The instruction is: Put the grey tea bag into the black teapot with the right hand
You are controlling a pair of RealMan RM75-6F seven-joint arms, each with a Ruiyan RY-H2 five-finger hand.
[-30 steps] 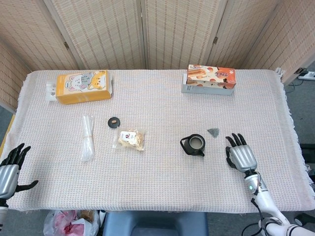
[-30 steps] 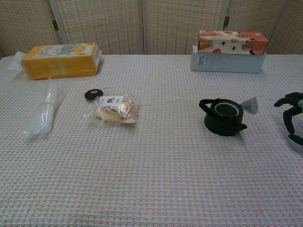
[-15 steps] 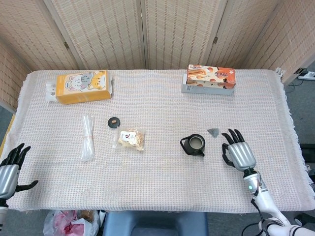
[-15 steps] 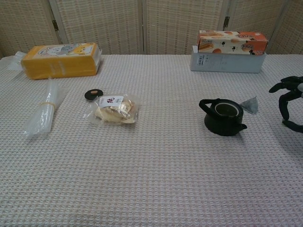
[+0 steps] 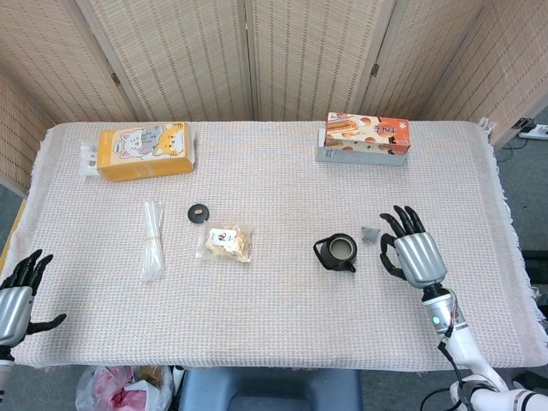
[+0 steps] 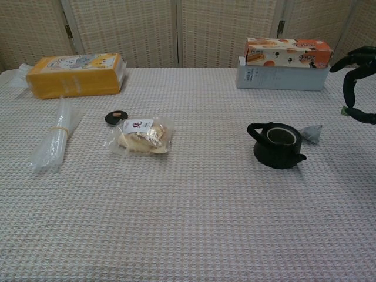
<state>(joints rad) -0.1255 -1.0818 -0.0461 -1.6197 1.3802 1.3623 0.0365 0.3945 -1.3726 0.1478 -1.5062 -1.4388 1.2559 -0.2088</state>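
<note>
At 3 o'clock of the black teapot [image 5: 336, 252], my right hand [image 5: 408, 253] has risen and slid in, thumb and index finger pinching the tea bag's green tag. Grey tea bag [image 5: 371, 234] lies on the cloth at the pot's 2 o'clock, held by its tag; lift underway.

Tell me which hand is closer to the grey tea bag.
Right. The right hand hovers just beside the grey tea bag, on the side away from the black teapot. The left hand sits at the table's far opposite corner.
</note>
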